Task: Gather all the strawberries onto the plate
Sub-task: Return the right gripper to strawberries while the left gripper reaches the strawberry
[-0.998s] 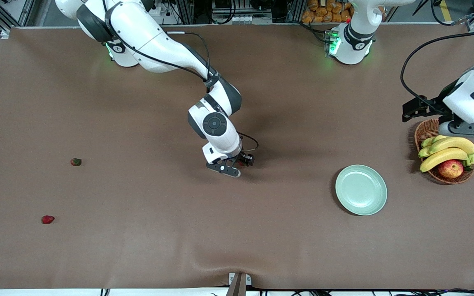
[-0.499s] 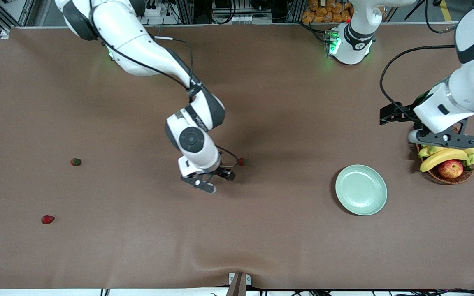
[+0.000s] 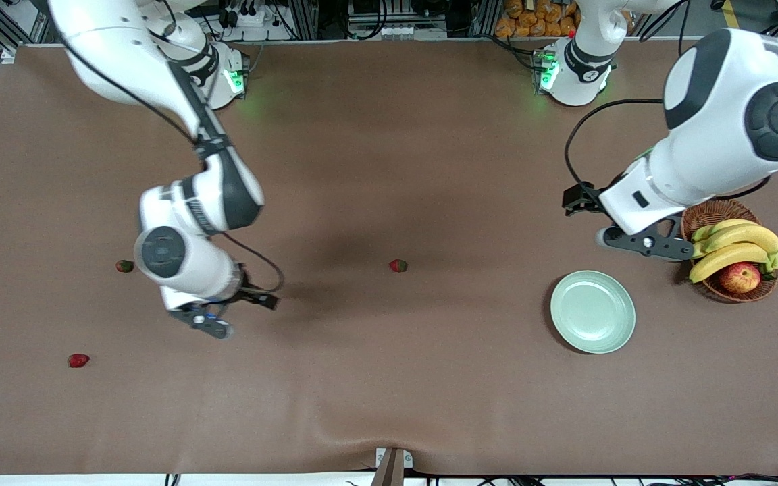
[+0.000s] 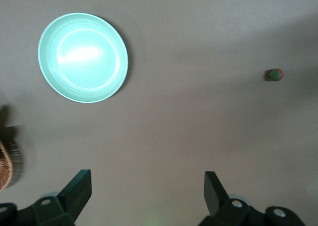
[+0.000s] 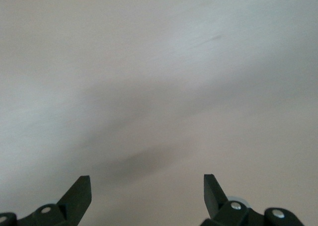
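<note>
Three strawberries lie on the brown table: one (image 3: 398, 266) at mid-table, also in the left wrist view (image 4: 275, 75), one (image 3: 124, 266) beside the right arm's wrist, and one (image 3: 78, 360) nearer the front camera toward the right arm's end. The mint-green plate (image 3: 593, 312) (image 4: 83, 57) stands empty toward the left arm's end. My right gripper (image 3: 208, 322) (image 5: 147, 186) hangs open over bare table between the mid-table berry and the other two. My left gripper (image 3: 640, 243) (image 4: 147, 186) is open and empty over the table behind the plate, seen from the front camera.
A wicker basket (image 3: 706, 214) with bananas (image 3: 733, 246) and an apple (image 3: 740, 277) stands beside the plate at the left arm's end; its rim (image 4: 4, 166) shows in the left wrist view.
The right gripper opened, left a strawberry at mid-table and swung toward the right arm's end. The left arm moved from over the basket toward the plate.
</note>
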